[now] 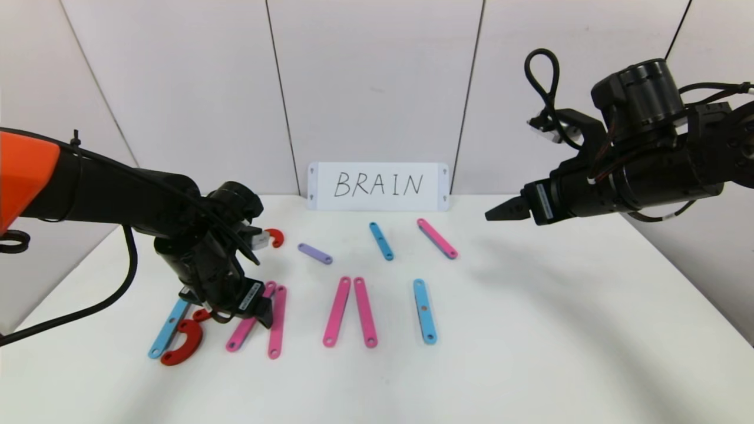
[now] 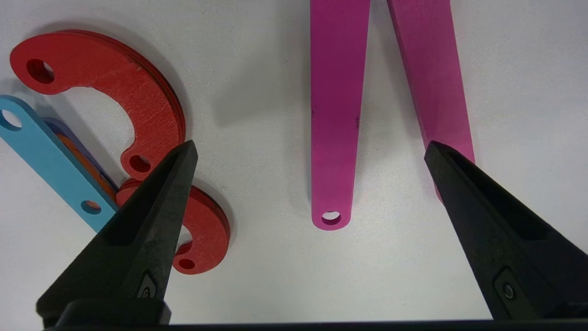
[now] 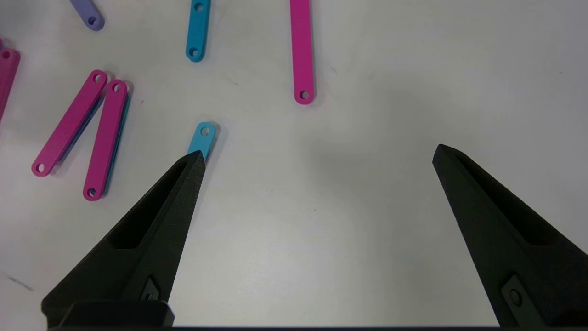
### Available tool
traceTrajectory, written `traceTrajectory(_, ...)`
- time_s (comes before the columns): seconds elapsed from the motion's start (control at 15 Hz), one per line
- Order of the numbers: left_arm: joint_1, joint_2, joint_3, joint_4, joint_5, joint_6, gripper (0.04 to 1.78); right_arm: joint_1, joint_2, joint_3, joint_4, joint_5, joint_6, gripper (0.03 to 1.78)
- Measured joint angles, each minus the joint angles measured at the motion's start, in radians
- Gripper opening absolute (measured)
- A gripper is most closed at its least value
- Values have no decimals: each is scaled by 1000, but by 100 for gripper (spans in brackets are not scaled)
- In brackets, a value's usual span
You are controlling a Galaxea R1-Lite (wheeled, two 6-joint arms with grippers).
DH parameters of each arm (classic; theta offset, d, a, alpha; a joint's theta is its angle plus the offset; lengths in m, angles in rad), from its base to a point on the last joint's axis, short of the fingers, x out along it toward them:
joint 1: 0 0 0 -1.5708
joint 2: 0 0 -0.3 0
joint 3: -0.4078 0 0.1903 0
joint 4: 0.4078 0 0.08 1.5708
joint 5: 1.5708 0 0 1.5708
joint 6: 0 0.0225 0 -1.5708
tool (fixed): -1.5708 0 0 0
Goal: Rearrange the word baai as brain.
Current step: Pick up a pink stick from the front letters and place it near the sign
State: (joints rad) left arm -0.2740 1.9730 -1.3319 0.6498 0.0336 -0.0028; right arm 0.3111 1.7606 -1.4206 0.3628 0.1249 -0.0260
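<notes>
Left gripper (image 1: 259, 309) hangs low over the white table (image 1: 530, 330), at about 8 o'clock from the table's middle. Its two black fingers (image 2: 156, 193) are spread wide apart and hold nothing. It looks ready to come down on one of the pink strips (image 2: 333, 115) of the second letter, because that letter has to turn from an "a" into an "r".

Just beside it, toward 9 o'clock, sits the first letter: a blue strip (image 1: 168, 330) with two red C-shaped curves (image 1: 184, 344) touching it. That makes the "b", which can probably stay.

Toward 3 o'clock from the left gripper, two more pink strips (image 1: 350, 312) lean together at the top like a tent. Next comes an upright blue strip (image 1: 424, 311), the "i".

Spare pieces lie farther back, near 12 o'clock: a small red curve (image 1: 274, 237), a purple strip (image 1: 315, 254), a short blue strip (image 1: 382, 241) and a slanted pink strip (image 1: 437, 238). They are likely kept there for building the new letters.

A white card (image 1: 377, 186) with BRAIN written on it stands against the wall to show the goal.

Right gripper (image 1: 500, 212) waits high up at about 2 o'clock, its fingers wide apart too, well clear of the pieces.
</notes>
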Motion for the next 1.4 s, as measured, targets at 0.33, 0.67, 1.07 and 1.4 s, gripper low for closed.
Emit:
traceTrajectory(0.33,-4,14,-2,-1,23,0,173,0,0,0,0,0,-1,174)
traceTrajectory(0.67,-20,25,-10,-4,32,-2,173,0,0,0,0,0,-2,174)
traceTrajectory(1.07,-29,36,-9,-36,26,-4,173,0,0,0,0,0,-3,174)
traceTrajectory(1.4,-31,37,-7,-37,26,-6,142,0,0,0,0,0,-3,174)
